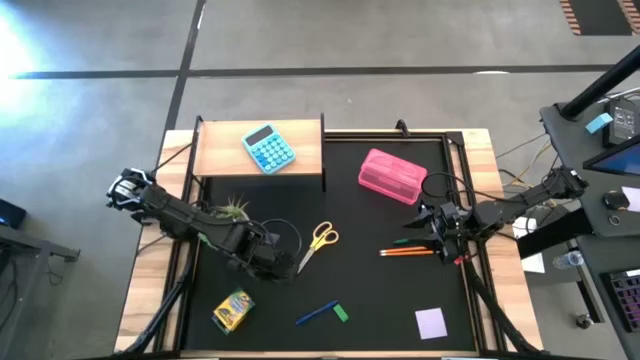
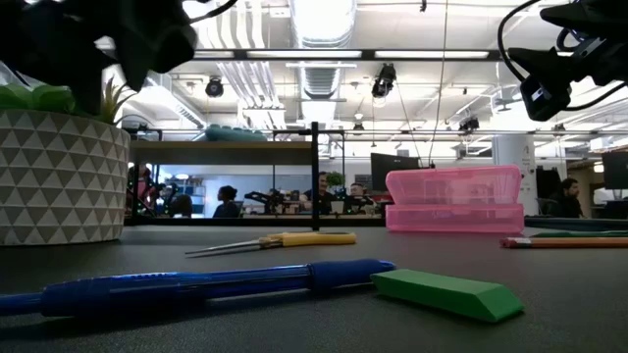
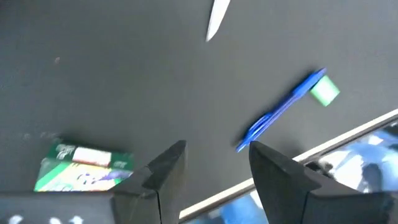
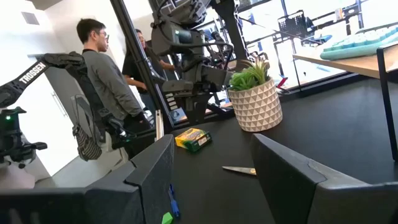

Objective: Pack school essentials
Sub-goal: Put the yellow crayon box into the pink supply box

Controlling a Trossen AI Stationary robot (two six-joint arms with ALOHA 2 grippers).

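Scissors [image 1: 319,241] lie just beside the open left end effector [image 1: 283,262].

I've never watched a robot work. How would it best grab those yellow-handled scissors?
Probably from straight above, jaws closing across the narrow shut blades near the pivot. The scissors lie flat on the table, so only a top-down approach fits, and the looped handles are wider. The left gripper is nearest.

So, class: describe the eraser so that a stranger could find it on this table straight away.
Start at the black mat and go to its near edge, between the yellow box and the lilac note pad. There, touching the blue pen's tip, lies the eraser: a small green wedge-shaped block.
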